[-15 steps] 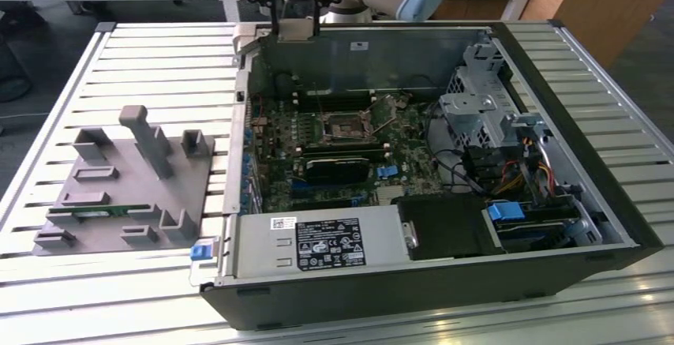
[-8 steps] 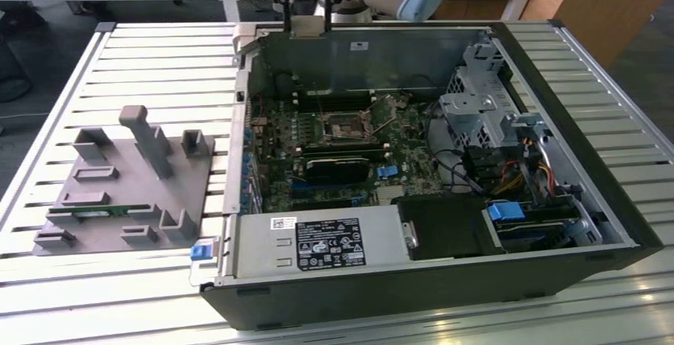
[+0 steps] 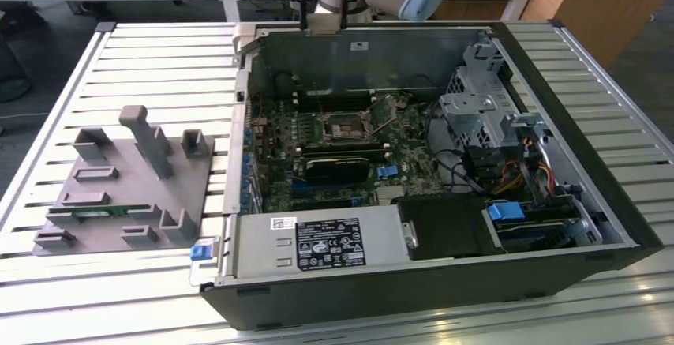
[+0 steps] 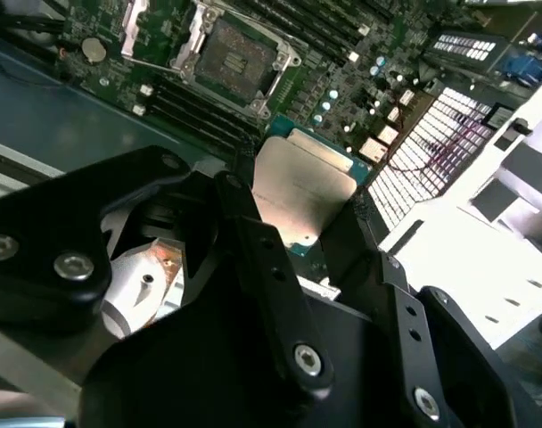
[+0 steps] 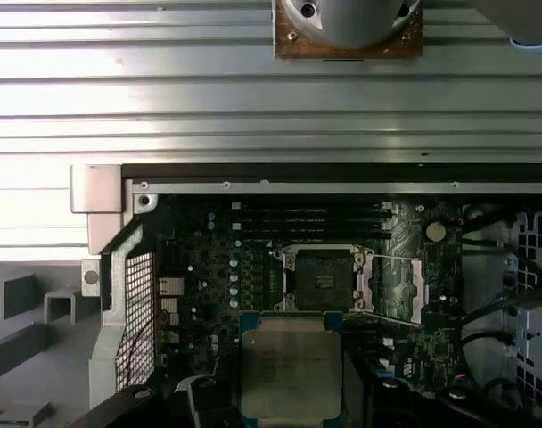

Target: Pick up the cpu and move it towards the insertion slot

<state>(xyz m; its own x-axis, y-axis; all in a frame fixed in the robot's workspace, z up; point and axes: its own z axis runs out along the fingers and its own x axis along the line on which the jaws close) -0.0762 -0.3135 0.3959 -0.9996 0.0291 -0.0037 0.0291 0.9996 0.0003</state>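
I have the cpu clamped between the jaws of the gripper: in the second wrist view the dark fingers press its two sides at the middle of the frame, silvery top facing the camera. In the first wrist view the same chip sits at the bottom centre, held in the air above the motherboard.

Just above it in that frame lies the insertion slot, its silver frame open around a dark centre. In the second wrist view the slot is at the upper centre, apart from the chip. So I judge the pick-up done and the carry towards the socket under way. The next move, as I read it, calls for bringing the chip squarely over the frame, its edges parallel to the socket's, and keeping it level.

Counting: one cpu, one slot, one gripper, one open computer case. In the exterior view the slot shows at centre, inside the case, and a grey parts holder stands at the left on the slatted worktop
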